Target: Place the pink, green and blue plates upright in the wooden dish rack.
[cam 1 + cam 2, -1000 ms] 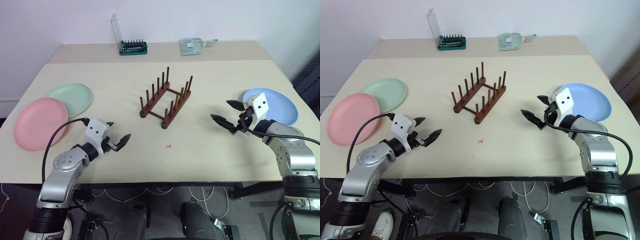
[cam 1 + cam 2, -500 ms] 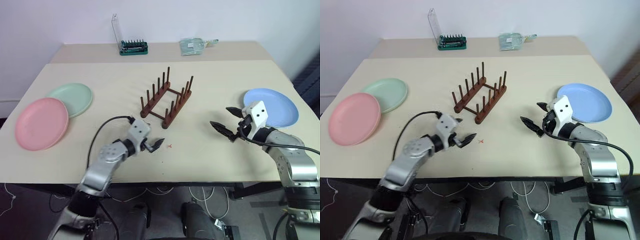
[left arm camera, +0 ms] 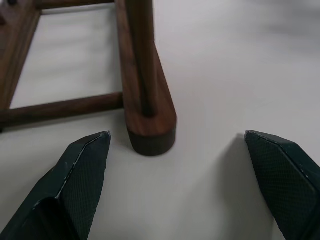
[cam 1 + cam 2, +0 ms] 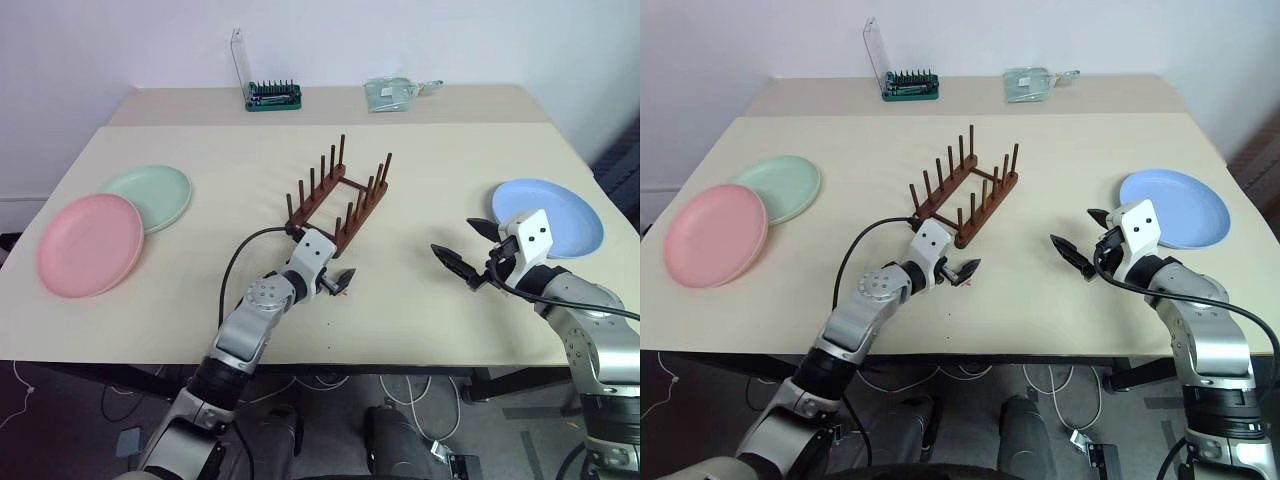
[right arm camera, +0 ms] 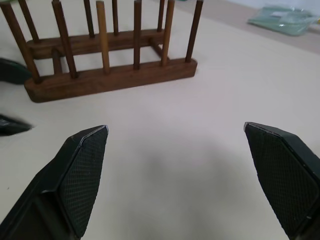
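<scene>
My left gripper (image 4: 337,281) hangs spread wide and empty just off the near end of the wooden dish rack (image 4: 338,202), whose rails run away from me toward the far right. My right gripper (image 4: 466,255), also spread and empty, is nearer the blue plate (image 4: 560,210), which lies flat on the table (image 4: 430,150). The pink plate (image 4: 88,244) and green plate (image 4: 152,193) lie well off to my left (a long reach back).

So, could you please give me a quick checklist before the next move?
1. Left gripper open and holding nothing: ok.
2. Right gripper open and holding nothing: ok.
3. Rack upright, no plates in it: ok.
4. Left gripper at the rack's near end, one rail end between its fingers, untouched: ok.
5. Pink plate, green plate and blue plate flat on the table: ok.
6. Any plate racked: not ok.
</scene>
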Controlling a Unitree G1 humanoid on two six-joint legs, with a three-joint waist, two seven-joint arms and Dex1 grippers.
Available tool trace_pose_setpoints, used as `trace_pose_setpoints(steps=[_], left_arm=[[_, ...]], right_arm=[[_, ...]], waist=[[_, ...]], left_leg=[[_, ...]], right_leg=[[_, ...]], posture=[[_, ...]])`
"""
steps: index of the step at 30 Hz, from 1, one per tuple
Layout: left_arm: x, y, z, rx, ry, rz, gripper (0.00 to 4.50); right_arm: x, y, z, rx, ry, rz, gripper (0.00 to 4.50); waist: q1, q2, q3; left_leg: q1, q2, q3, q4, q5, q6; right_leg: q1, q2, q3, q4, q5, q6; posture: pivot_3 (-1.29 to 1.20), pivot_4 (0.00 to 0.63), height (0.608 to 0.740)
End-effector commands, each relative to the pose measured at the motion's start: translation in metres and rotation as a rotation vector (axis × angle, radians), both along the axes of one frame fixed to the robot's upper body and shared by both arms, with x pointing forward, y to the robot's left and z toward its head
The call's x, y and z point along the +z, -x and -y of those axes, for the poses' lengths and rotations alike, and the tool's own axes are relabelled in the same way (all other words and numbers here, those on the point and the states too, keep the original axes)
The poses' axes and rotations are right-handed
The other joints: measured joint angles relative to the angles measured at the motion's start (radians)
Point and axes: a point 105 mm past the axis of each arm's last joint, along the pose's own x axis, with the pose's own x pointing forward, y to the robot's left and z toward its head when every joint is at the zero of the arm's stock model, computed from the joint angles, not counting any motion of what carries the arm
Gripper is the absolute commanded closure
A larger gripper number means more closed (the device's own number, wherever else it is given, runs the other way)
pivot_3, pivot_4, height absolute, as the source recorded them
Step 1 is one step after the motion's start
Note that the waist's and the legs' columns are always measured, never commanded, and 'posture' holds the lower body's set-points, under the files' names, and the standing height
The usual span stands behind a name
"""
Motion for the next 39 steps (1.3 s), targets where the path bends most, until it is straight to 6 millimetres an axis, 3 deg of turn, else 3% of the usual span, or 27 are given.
trace_pose_setpoints(steps=[1, 7, 17, 24, 30, 36, 39], left_arm=[[-0.006, -0.003, -0.01, 0.034, -0.031, 0.007, 0.98], [-0.009, -0.007, -0.02, 0.067, -0.052, 0.021, 3.84], [-0.005, -0.008, -0.034, 0.005, -0.085, 0.084, 3.84], [0.018, 0.027, -0.041, -0.341, 0.051, 0.066, 3.84], [0.015, 0.056, -0.046, -0.593, 0.015, -0.015, 3.84], [0.007, 0.039, -0.046, -0.585, -0.049, -0.007, 3.84], [0.002, 0.033, -0.05, -0.558, -0.061, -0.011, 2.37]], right_arm=[[0.012, 0.0, -0.006, 0.013, 0.0, 0.052, 0.0], [0.01, -0.004, -0.013, 0.029, -0.011, 0.052, 0.0], [0.005, -0.001, -0.01, 0.03, 0.0, 0.035, 0.0], [0.003, 0.002, -0.008, 0.028, 0.005, 0.029, 0.0], [-0.002, 0.008, -0.006, 0.046, 0.022, -0.004, 0.0], [-0.006, 0.012, -0.004, 0.042, 0.04, -0.016, 0.0], [-0.006, 0.014, -0.005, 0.042, 0.043, -0.015, 0.0]], waist=[[-0.002, 0.0, 0.0], [-0.004, 0.001, 0.0], [-0.009, 0.001, 0.0], [-0.022, 0.001, 0.0], [-0.021, 0.001, 0.0], [-0.021, 0.001, 0.0], [-0.024, 0.001, 0.0]], left_leg=[[0.0, 0.0, 0.0, 0.0, 0.0, 0.0], [0.0, 0.001, 0.001, -0.001, 0.0, 0.0], [0.0, 0.001, 0.001, -0.001, 0.0, 0.0], [0.0, 0.002, 0.001, -0.002, 0.0, 0.0], [-0.001, 0.002, 0.001, -0.002, 0.0, 0.001], [-0.001, 0.002, 0.001, -0.002, 0.0, 0.001], [-0.001, 0.002, 0.001, -0.002, -0.001, 0.001]], right_leg=[[0.0, 0.0, 0.0, 0.0, 0.0, 0.0], [0.0, 0.0, 0.0, -0.001, 0.0, 0.0], [0.0, 0.001, 0.0, -0.001, 0.001, 0.0], [-0.001, 0.001, 0.0, -0.002, 0.001, -0.001], [-0.001, 0.001, 0.0, -0.003, 0.001, -0.001], [-0.001, 0.001, 0.0, -0.003, 0.001, -0.001], [-0.001, 0.001, 0.0, -0.003, 0.001, -0.001]], posture=[[0.0, 0.15, 0.74], [0.0, 0.15, 0.74], [0.0, 0.15, 0.74], [0.0, 0.15, 0.74], [0.0, 0.15, 0.74], [0.0, 0.15, 0.74], [0.0, 0.15, 0.74]])
